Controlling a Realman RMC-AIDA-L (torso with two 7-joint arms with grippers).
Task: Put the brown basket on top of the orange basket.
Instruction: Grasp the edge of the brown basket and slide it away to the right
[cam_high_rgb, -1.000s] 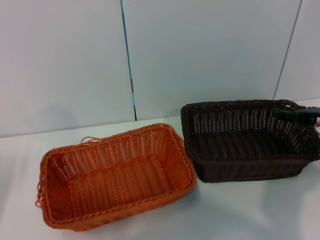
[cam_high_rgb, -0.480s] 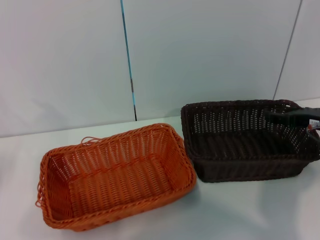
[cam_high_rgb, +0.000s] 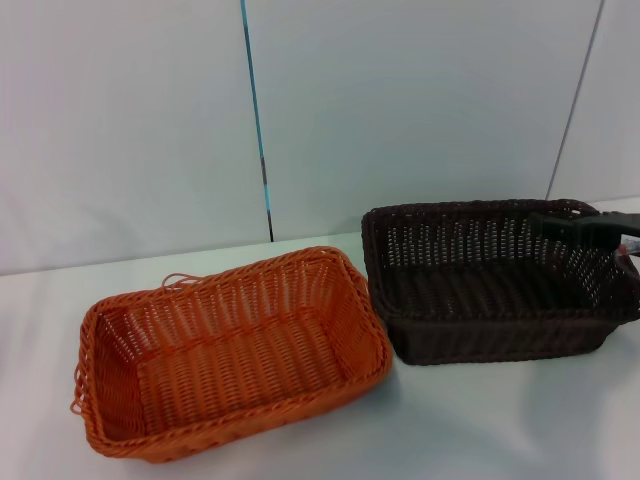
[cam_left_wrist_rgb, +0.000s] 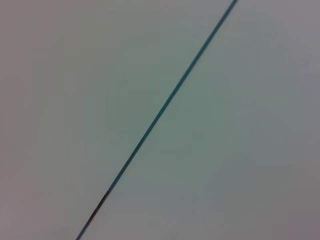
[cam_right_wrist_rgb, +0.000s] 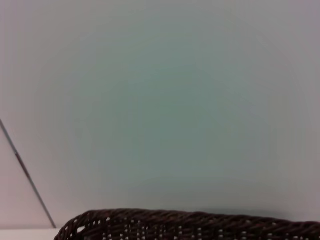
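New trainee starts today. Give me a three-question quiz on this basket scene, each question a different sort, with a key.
1. True or false: the brown basket already sits on top of the orange basket.
2. Multiple choice: the right gripper is at the brown basket's A) end nearest the orange basket, B) far corner on the robot's right, C) floor in the middle.
3. Fill in: both baskets stand on the white ____.

Key: 1. False, they stand side by side. 2. B. 3. table.
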